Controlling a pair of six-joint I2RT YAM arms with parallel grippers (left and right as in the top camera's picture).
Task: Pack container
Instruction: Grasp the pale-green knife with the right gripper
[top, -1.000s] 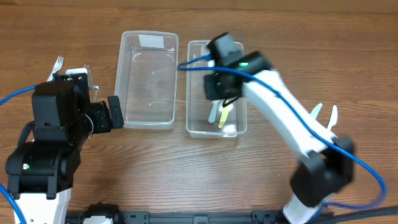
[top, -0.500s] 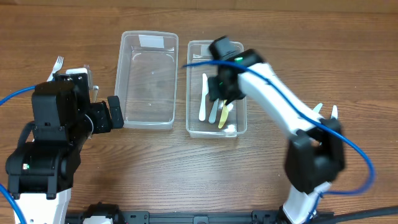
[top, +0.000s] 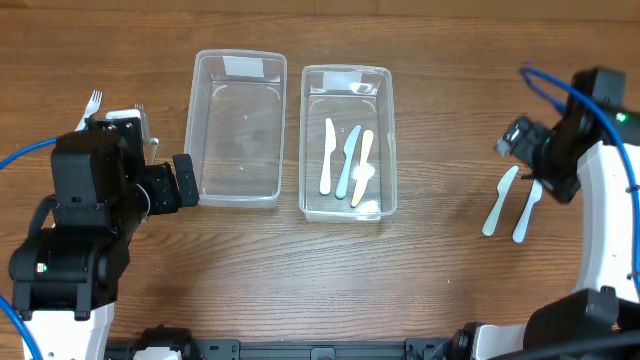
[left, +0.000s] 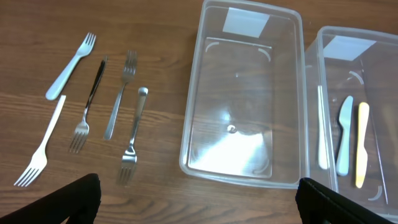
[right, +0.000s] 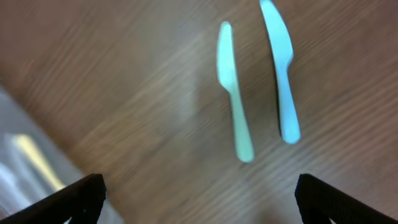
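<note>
The right gripper (right: 199, 183) hangs over bare table (top: 450, 270) with its jaws spread wide and nothing between them. In the overhead view, two loose plastic knives lie side by side just off it toward 6 to 7 o'clock: the inner knife (top: 500, 200) and the outer knife (top: 527, 210). Their long axes are nearly parallel, running from 1 to 7 o'clock.

The right container (top: 394, 150) already holds three knives and sits at 9 o'clock from the pair, well apart, with open wood between them. This arm is plainly the nearer one, so the inner knife looks like its likely next pick.

The left gripper (left: 199, 193), also open and empty, waits beside the empty left container (top: 192, 130). Forks (left: 119, 93) lie on the table at 9 o'clock of that container.
</note>
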